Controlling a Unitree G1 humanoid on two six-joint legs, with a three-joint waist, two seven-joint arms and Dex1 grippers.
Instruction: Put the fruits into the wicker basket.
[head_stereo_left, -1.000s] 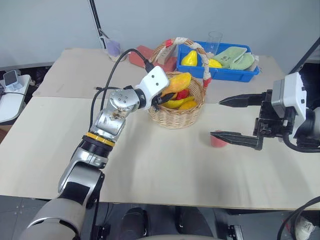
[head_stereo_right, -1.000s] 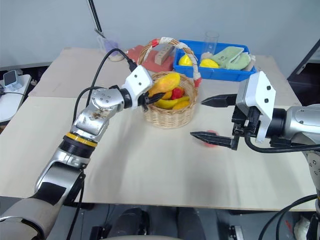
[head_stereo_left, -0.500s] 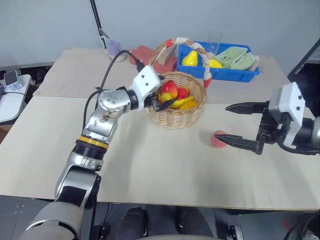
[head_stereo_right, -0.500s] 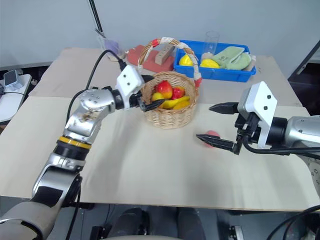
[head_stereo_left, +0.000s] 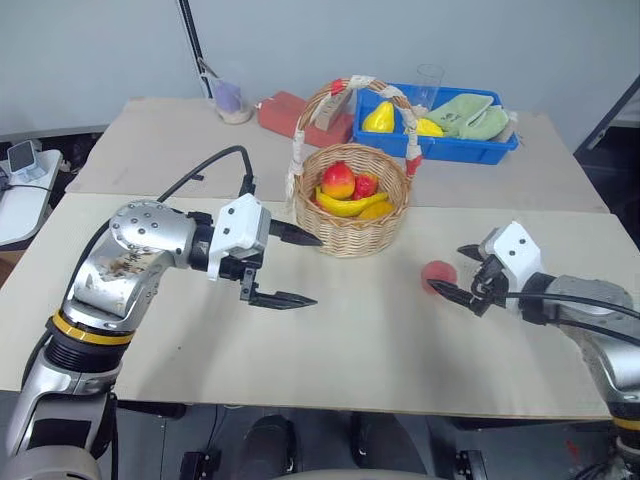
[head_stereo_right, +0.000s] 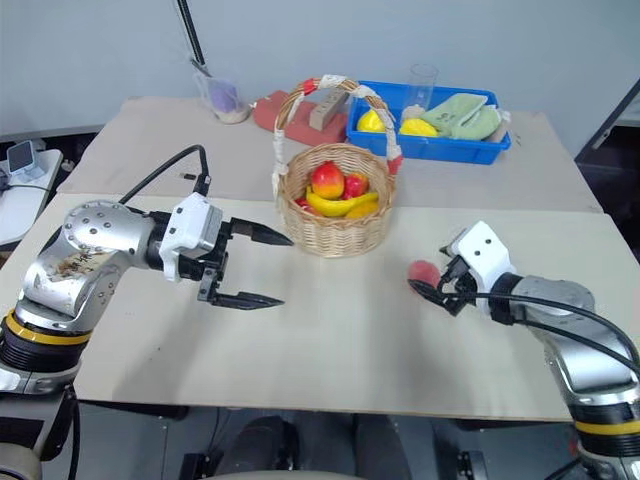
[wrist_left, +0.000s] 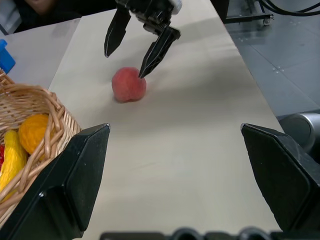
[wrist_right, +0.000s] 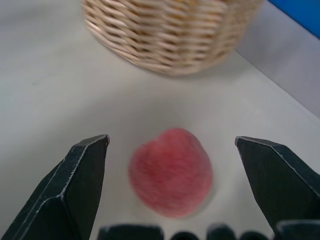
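Peach on the table, mango in the basket

Your right claw (head_stereo_left: 455, 272) is spread wide above and still short of the peach (head_stereo_left: 437, 275) on the table (head_stereo_left: 340, 350) — not pinching it. Your left claw (head_stereo_left: 290, 268) is spread wide too, holding nothing, just beside the wicker basket (head_stereo_left: 350, 215) — the mango (head_stereo_left: 338, 181) lies inside.

Wicker basket (wrist_left: 30, 135) cut off at the left wrist view's edge; peach (wrist_right: 171, 171) blurred.
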